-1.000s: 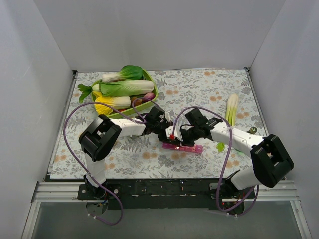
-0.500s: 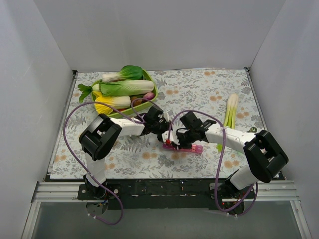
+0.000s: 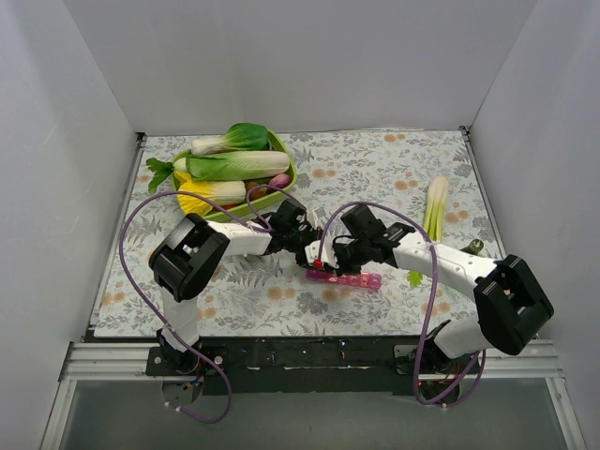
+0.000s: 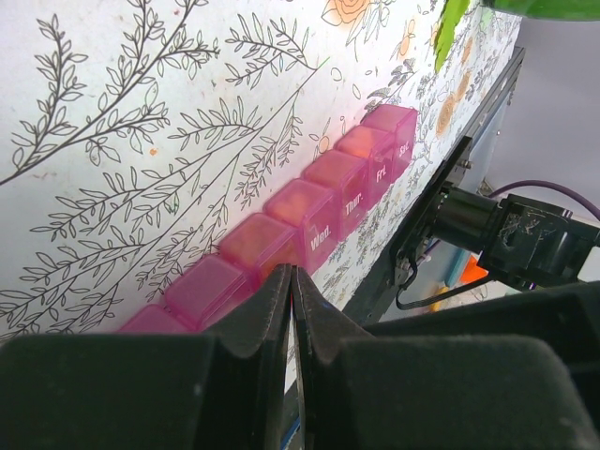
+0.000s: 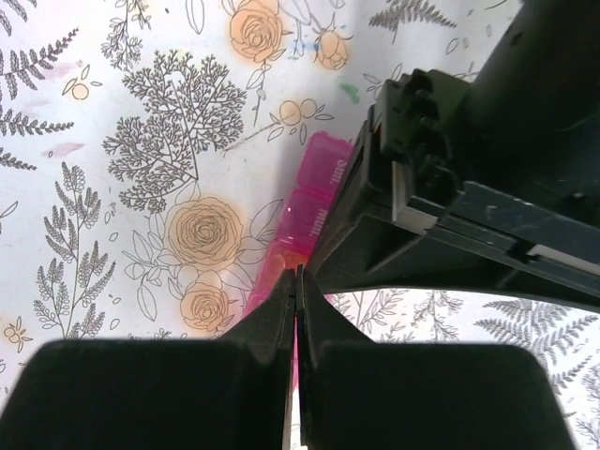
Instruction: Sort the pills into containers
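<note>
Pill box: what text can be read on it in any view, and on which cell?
"Wed." on a middle cell of the pill box, left wrist view.
"Thur." on the next cell.
"Fri." on the cell after that.
"Sa", the rest unreadable, on the end cell.
Right wrist view: two cell labels, too blurred to read.

right gripper (image 3: 334, 261) | edged left toward pill-box strip (image 3: 349, 279) | at about the same height

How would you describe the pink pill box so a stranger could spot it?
On the flowered table cover, look near the front edge, in the middle. The pill box lies flat there, a slim row of square cells. It alone is translucent pink with weekday labels; the leek to its right is green and white.
</note>
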